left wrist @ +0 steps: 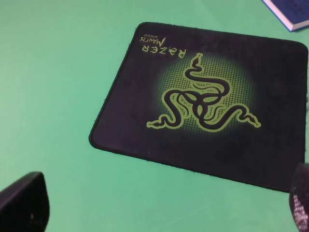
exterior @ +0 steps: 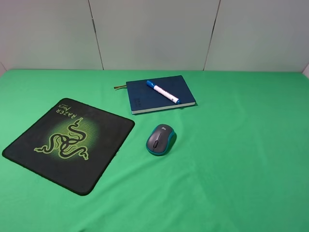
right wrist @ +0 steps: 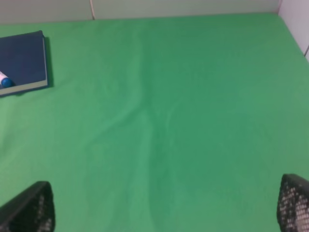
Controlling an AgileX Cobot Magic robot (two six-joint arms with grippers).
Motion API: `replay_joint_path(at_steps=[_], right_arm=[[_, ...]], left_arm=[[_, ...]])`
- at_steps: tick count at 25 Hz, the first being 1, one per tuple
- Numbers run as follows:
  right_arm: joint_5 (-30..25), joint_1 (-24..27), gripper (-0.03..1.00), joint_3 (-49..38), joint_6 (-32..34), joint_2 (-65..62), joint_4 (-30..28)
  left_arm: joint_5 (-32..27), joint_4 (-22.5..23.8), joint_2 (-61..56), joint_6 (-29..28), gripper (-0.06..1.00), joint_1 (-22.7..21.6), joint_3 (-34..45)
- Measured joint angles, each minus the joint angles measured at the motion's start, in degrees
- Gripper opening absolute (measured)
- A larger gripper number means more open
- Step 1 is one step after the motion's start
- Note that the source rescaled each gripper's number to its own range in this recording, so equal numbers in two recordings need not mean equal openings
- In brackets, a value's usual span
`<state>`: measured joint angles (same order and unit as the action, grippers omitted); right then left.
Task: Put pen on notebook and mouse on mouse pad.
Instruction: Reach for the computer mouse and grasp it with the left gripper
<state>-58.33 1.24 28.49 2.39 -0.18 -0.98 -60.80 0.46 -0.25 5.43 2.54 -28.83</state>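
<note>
The left gripper (left wrist: 161, 212) and right gripper (right wrist: 161, 212) are seen wide open and empty. The pen (exterior: 163, 91) is seen lying on the notebook (exterior: 145, 99), upper middle. The mouse (exterior: 161, 139), centre frame, just beside the mouse pad (exterior: 104, 128), should be gripped by its sides.

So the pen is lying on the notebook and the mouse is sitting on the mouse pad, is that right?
Not quite. The mouse is not on the mouse pad. It sits on the green cloth beside the pad, clear of its edge, as the exterior high view shows. The pen does lie on the notebook.
</note>
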Motion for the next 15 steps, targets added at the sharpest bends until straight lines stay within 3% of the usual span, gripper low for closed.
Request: replay_joint_path(at_steps=[15], right_arm=[[0.07, 0.0, 1.0, 0.0, 0.0, 0.0, 0.02]], left_arm=[[0.37, 0.0, 0.0, 0.0, 1.0, 0.0, 0.0]])
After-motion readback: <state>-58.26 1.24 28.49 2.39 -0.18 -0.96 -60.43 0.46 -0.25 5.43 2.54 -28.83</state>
